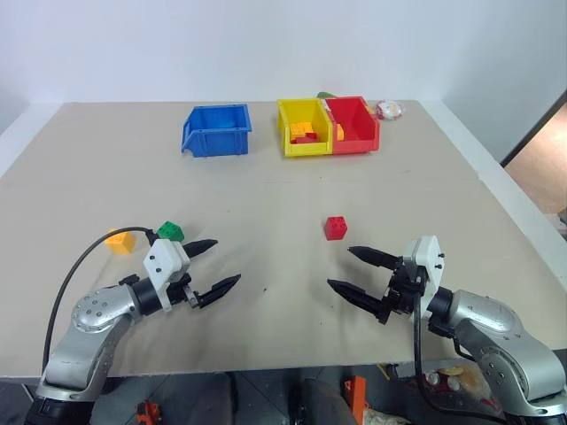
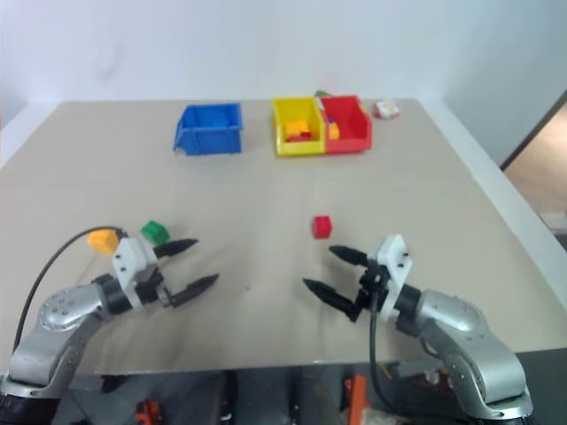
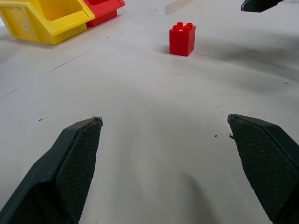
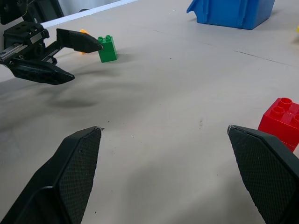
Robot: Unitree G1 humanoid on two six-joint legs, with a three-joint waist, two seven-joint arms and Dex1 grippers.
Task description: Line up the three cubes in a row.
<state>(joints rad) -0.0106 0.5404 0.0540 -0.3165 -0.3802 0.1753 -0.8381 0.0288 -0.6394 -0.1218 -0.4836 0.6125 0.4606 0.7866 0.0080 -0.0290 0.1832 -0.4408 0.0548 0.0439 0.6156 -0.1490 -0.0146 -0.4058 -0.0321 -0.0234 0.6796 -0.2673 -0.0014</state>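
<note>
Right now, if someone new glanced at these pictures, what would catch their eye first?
Most likely the two open grippers, left gripper and right gripper, held over the near part of the table, fingers pointing at each other, holding nothing. Next, the scattered cubes: the red cube alone mid-table, the green cube and yellow-orange cube by the left gripper. At the far edge stand a blue bin, a yellow bin and a red bin.

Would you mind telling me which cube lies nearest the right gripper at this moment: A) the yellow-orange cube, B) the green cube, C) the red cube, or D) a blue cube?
C: the red cube sits alone just beyond the open right gripper, while the green cube and yellow-orange cube lie over by the left gripper.
</note>
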